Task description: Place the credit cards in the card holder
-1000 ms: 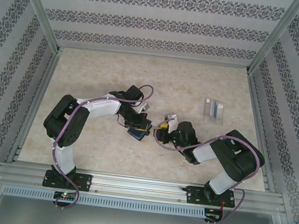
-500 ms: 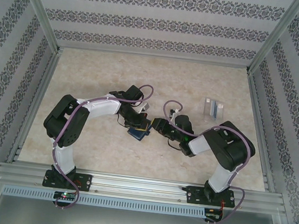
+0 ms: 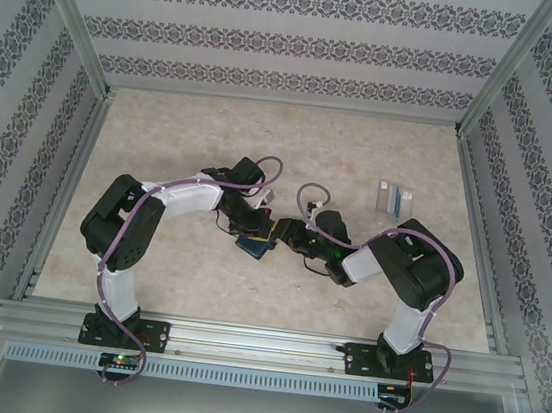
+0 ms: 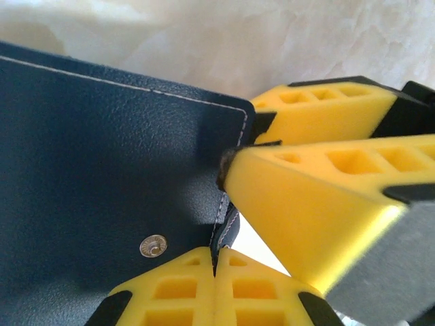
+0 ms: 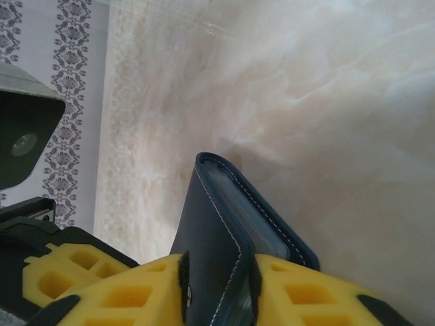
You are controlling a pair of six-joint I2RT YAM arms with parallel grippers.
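The card holder [image 3: 251, 246] is a dark navy wallet, held off the table between both arms at mid-table. My left gripper [image 3: 258, 227] is shut on its stitched edge [image 4: 224, 231], just right of the metal snap [image 4: 153, 246]. My right gripper [image 3: 280, 235] comes in from the right, and its yellow fingers [image 4: 319, 224] loom large in the left wrist view. In the right wrist view the folded card holder [image 5: 217, 224] stands between the right gripper's [image 5: 217, 288] pads, touched on both sides, with a pale grey-blue inside showing at its edge. The credit cards are hidden.
A clear plastic box [image 3: 394, 201] stands at the back right of the marbled table [image 3: 184, 135]. Patterned walls and metal rails enclose the table on three sides. The left arm's wrist camera [image 5: 24, 142] sits close on the left of the right wrist view.
My right gripper has shifted slightly left beside the card holder and is closing its jaws around it. The left gripper has kept still, holding the card holder.
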